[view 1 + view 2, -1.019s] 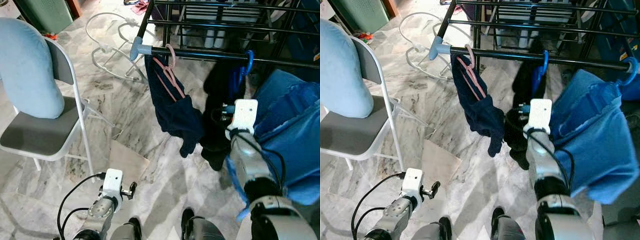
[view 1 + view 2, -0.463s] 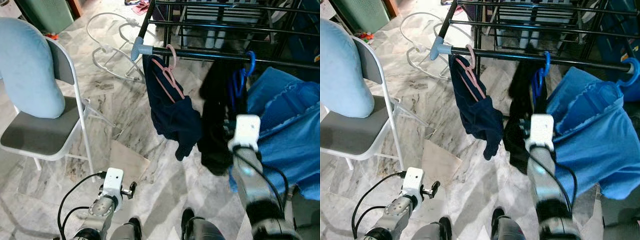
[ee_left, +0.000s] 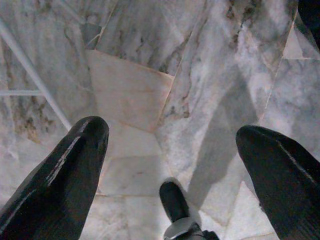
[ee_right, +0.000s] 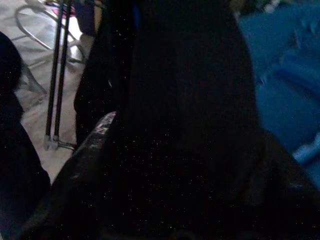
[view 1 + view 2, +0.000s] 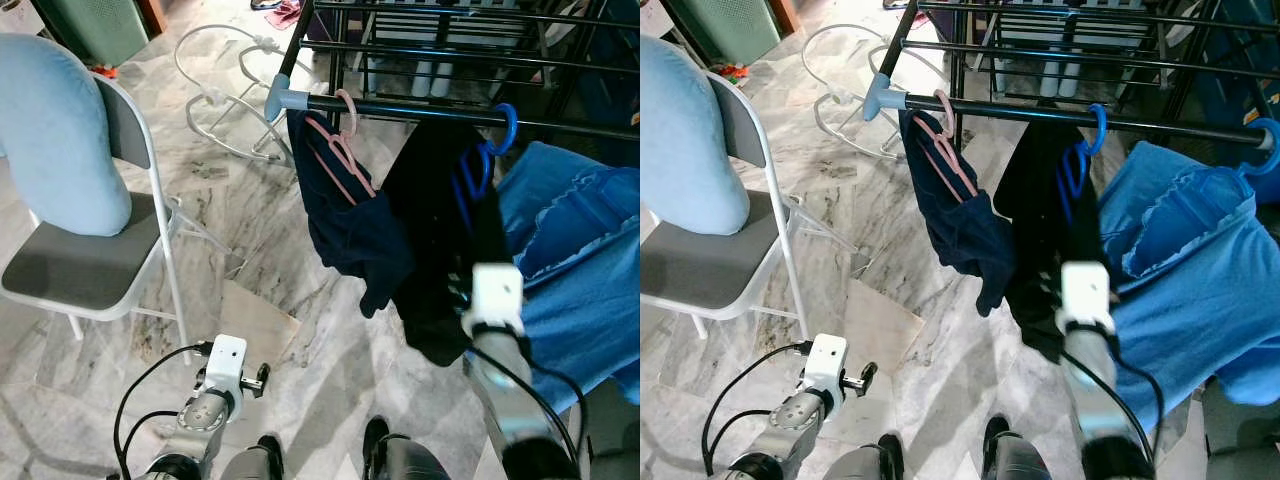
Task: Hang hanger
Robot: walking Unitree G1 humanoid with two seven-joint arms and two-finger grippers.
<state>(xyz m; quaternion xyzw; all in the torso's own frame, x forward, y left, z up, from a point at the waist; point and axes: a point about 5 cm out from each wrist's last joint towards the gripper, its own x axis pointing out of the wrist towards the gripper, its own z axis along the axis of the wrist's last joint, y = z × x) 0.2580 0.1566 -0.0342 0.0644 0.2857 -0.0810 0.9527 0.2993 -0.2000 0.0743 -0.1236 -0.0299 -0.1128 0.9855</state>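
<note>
Here the blue hanger (image 5: 478,165), hooked on the rail (image 5: 420,108), hangs straight above the right tool (image 5: 470,285), grip state hidden by the black garment (image 5: 432,235); the left tool (image 3: 172,165) idles open.

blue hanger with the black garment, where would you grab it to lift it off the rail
Grip the blue hanger at its neck just under the hook, coming from the robot's side of the rail. The hook curls over the rail, and the black garment covers the rest below.

A blue hanger (image 5: 1078,160) carrying a black garment (image 5: 1040,230) is hanging from the black rail (image 5: 1060,115) just ahead of the right gripper (image 5: 1080,255), whose jaws are being hidden by the cloth, while a pink hanger (image 5: 945,150) and blue shirt (image 5: 1185,280) are flanking them.
</note>
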